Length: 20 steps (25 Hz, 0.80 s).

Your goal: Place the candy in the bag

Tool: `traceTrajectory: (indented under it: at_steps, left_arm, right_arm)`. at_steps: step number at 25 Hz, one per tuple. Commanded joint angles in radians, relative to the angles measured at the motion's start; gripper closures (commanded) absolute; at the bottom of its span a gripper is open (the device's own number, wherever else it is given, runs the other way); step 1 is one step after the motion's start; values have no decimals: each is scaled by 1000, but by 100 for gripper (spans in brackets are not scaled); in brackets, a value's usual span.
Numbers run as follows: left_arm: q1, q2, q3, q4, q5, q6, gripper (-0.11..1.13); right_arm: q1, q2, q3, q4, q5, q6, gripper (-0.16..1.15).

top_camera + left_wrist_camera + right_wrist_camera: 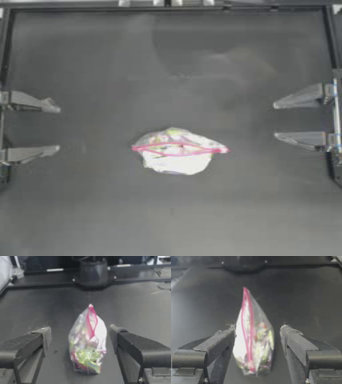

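The bag [177, 150], a clear pouch with a pink seal strip, stands at the middle of the table with its mouth slightly parted. Multicoloured sweets show through its wall [87, 343] [252, 338]. I cannot pick out the candy as a separate thing; no loose sweet shows on the table. My left gripper [57, 127] is drawn back at the left edge, open and empty, well short of the bag. Over at the right edge my right gripper [275, 121] is also open and empty, facing the bag from the other side.
Dark table [174, 65] with a raised frame along the far edge [167, 7]. The opposite arm's dark base shows beyond the bag in each wrist view [93, 272] [242, 264]. Nothing else lies on the surface.
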Motion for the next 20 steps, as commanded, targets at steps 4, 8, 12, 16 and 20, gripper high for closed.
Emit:
traceTrajectory:
  at_steps: [4, 8, 12, 16, 20]
  left_arm:
    - [2, -44, 6, -2, 0, -2, 3]
    - [2, -81, 15, -2, 12, -2, 3]
    - [2, -123, 21, -2, 37, -2, 3]
    - [2, -149, 26, -2, 46, -2, 3]
    - [2, -158, 26, -2, 54, -2, 3]
  right_arm:
    - [-2, -11, -12, 2, -5, 2, 9]
    - [-2, -32, -9, 3, -3, 2, 9]
    - [-2, -54, -8, 3, -3, 2, 9]
    - [-2, -64, 2, 3, -9, 2, 9]
    - [-2, -78, 11, 0, -11, 3, 9]
